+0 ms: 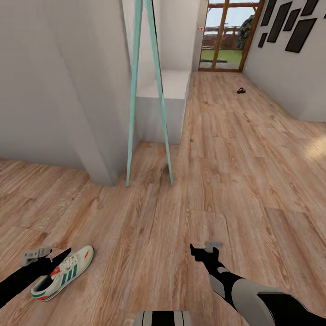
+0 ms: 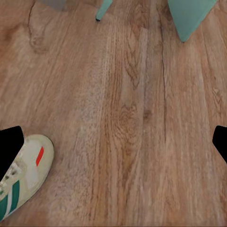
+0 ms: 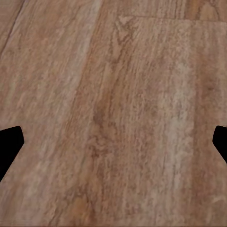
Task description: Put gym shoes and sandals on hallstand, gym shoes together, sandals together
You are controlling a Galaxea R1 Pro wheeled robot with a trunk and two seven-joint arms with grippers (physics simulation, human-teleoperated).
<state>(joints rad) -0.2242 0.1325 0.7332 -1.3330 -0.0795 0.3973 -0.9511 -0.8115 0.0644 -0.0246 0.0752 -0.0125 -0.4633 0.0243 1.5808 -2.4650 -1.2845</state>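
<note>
Although only one gym shoe [image 1: 63,273] lay within reach, it sat flat on the corridor floor [image 1: 217,181] at the robot's near left, toe pointing up the hall, sole down. It looked light and fairly soft in the upper, with a firmer sole and heel, so it would probably squash a little under a pinch. The safest hold was judged to be across the sides near the collar or heel, where the walls are stiffer; the laces would likely slip.

Just beside it, the left gripper [image 1: 52,260] hovered over the heel end, its jaws spread wide and holding nothing; in the left wrist view the shoe's toe [image 2: 23,175] lay by one finger. The right gripper [image 1: 199,250] hung over bare planks, equally wide and empty.

Farther out stood a turquoise frame [image 1: 149,95] against a pale grey-white unit [image 1: 165,95], and one dark sandal [image 1: 241,90] lay well apart, near the glazed door [image 1: 226,34].
</note>
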